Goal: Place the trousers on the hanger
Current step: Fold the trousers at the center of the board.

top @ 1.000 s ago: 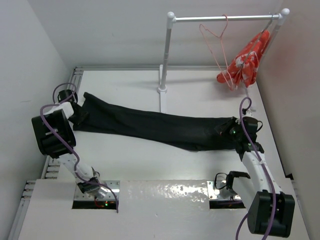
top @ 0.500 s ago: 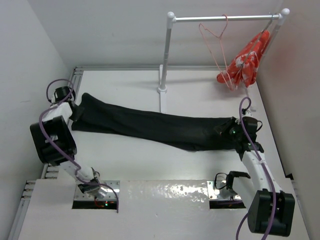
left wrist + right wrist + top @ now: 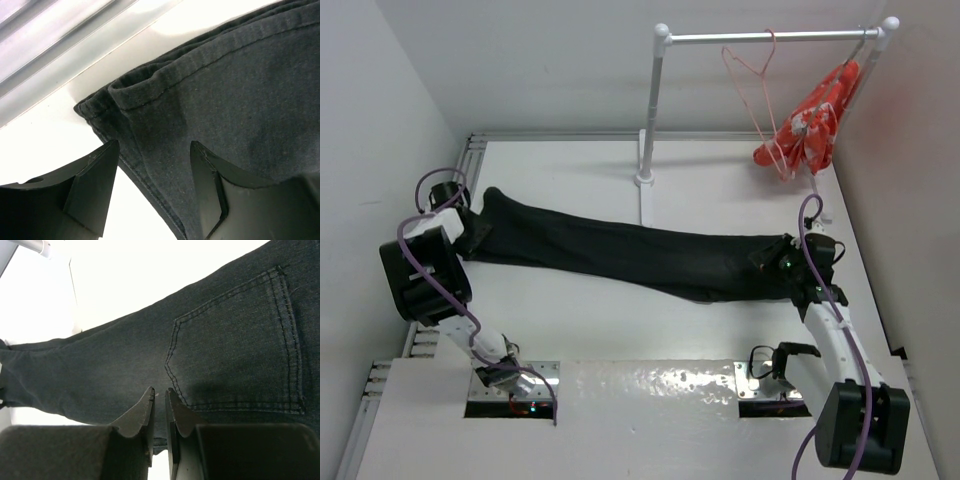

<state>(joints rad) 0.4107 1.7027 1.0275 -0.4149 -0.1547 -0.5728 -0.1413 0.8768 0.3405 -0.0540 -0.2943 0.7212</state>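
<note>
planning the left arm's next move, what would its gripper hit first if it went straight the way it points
The left gripper, jaws open, points down at the hem end of the trousers, so it would likely meet that dark fabric first, with the table beneath. Depth is unclear.

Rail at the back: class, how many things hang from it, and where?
2. The hanger hangs near the middle of the rail. The orange-red bundle hangs at the rail's right end. More may be hidden inside the bundle.
</note>
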